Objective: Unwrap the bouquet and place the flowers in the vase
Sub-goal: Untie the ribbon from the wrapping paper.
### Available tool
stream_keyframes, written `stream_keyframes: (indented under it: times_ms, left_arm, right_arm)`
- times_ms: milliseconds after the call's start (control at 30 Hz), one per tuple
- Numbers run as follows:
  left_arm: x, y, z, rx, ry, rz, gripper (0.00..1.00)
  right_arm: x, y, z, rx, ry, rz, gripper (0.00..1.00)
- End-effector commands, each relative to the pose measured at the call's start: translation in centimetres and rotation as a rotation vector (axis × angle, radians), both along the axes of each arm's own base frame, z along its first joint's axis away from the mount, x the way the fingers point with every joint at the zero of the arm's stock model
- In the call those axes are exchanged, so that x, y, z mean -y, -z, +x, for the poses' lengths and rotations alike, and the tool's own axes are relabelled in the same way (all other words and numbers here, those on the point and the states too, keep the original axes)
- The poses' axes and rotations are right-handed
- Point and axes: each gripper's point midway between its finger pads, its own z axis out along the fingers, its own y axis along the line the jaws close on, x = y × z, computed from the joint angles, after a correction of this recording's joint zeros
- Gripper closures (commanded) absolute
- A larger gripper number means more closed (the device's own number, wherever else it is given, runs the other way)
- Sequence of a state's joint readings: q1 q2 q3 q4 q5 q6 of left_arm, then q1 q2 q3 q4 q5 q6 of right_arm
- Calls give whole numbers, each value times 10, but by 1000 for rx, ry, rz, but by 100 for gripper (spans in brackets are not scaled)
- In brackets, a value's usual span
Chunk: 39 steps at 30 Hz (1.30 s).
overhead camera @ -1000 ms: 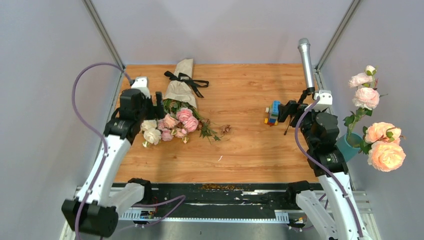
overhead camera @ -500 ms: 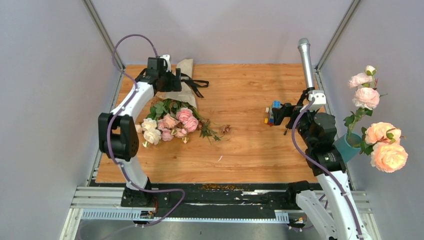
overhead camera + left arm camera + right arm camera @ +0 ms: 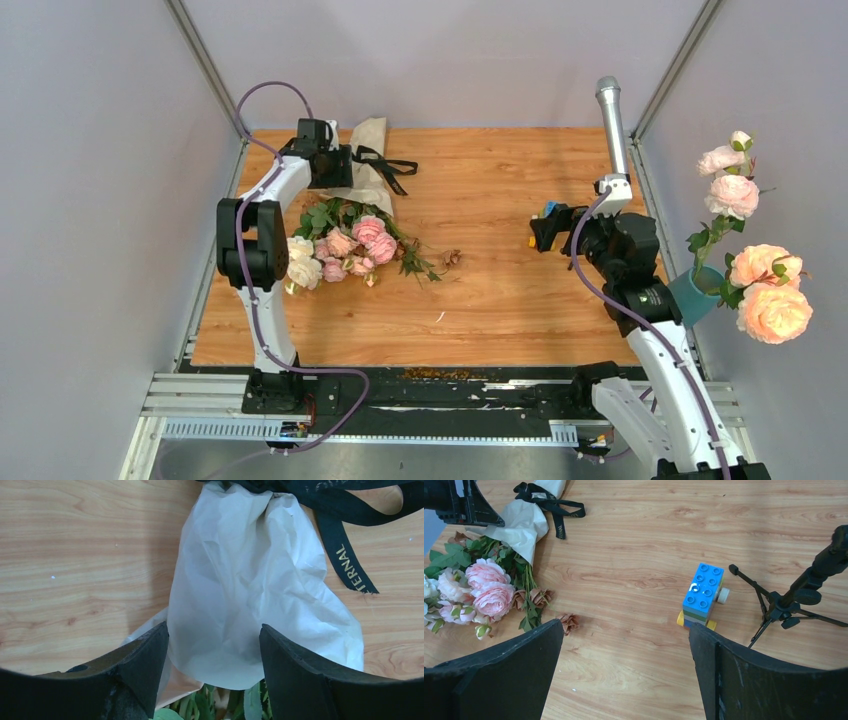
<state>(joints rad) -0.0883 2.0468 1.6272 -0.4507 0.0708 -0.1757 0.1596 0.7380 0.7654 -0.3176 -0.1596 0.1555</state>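
The bouquet point(image 3: 357, 205) lies at the table's far left. Its tan paper wrap point(image 3: 250, 595) is tied with a black ribbon point(image 3: 345, 562). The flowers point(image 3: 340, 245), small pink and cream roses, spill toward me; in the right wrist view the flowers point(image 3: 486, 587) lie at the left. My left gripper point(image 3: 212, 632) is open over the wrap's wide end, a finger on each side of the paper point(image 3: 370, 180). My right gripper point(image 3: 625, 626) hangs open above bare wood at mid-right with nothing in it. The teal vase point(image 3: 697, 292) stands at the right edge, partly behind the right arm.
Large peach roses point(image 3: 770, 295) and pink blooms point(image 3: 730, 190) stand in the vase. A silver microphone point(image 3: 612, 125) rises from a black tripod point(image 3: 784, 602). A toy block stack point(image 3: 703, 595) sits just ahead of the right gripper. A dried brown bloom point(image 3: 569, 622) lies loose.
My left arm has swung from beside the flower heads to the wide paper end, and its jaws have narrowed a little. The right gripper has drifted left over the block stack.
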Motion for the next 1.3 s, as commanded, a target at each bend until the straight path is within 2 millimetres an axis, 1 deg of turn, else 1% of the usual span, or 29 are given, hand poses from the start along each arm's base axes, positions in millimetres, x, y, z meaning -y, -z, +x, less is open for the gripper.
stream_keyframes:
  times_ms: [0, 100, 200, 233, 367, 500, 600, 667, 733, 867, 900, 967, 1067, 1133, 1200, 1267]
  left_arm:
    - [-1, -14, 13, 42, 4, -21, 27]
    - [-1, -11, 13, 41, 11, -35, 34]
    - [2, -3, 12, 21, 19, -69, 43]
    - [2, -1, 12, 15, 18, -80, 45]
    - [5, 6, 9, 5, 17, -101, 45]
    - [9, 11, 3, 0, 17, -128, 50]
    - [10, 15, 1, -9, 21, -136, 62]
    - [12, 16, -1, -14, 24, -143, 71]
    - [13, 19, -4, -24, 20, -157, 82]
    - [18, 19, -10, -29, 0, -198, 99]
    - [19, 16, -10, -22, -7, -209, 100]
    - [19, 18, -17, -26, -39, -226, 100]
    - [9, 21, -26, -19, -137, -206, 100]
    - [7, 21, -34, -9, -173, -211, 100]
    - [8, 17, -41, 7, -201, -223, 100]
    - [13, 11, -49, 21, -214, -238, 100]
  right_arm:
    - [-10, -12, 4, 44, -52, 17, 2]
    - [-11, -11, 5, 38, -58, 18, 2]
    - [-11, -10, 4, 38, -61, 17, 2]
    - [-11, -10, 5, 36, -60, 17, 2]
    - [-13, -9, 4, 34, -70, 18, 2]
    - [-13, -7, 5, 28, -73, 18, 2]
    - [-15, -7, 5, 26, -79, 20, 2]
    - [-15, -7, 5, 26, -80, 20, 2]
    - [-14, -6, 5, 25, -78, 19, 2]
    - [-14, -6, 5, 24, -78, 20, 2]
    - [-14, -6, 5, 23, -78, 20, 2]
    - [-14, -6, 5, 24, -78, 21, 2]
    - [-13, -5, 5, 22, -70, 21, 2]
    - [-11, -6, 4, 24, -57, 17, 1]
    - [-10, -8, 4, 28, -53, 17, 1]
    - [-10, -8, 2, 31, -54, 19, 0]
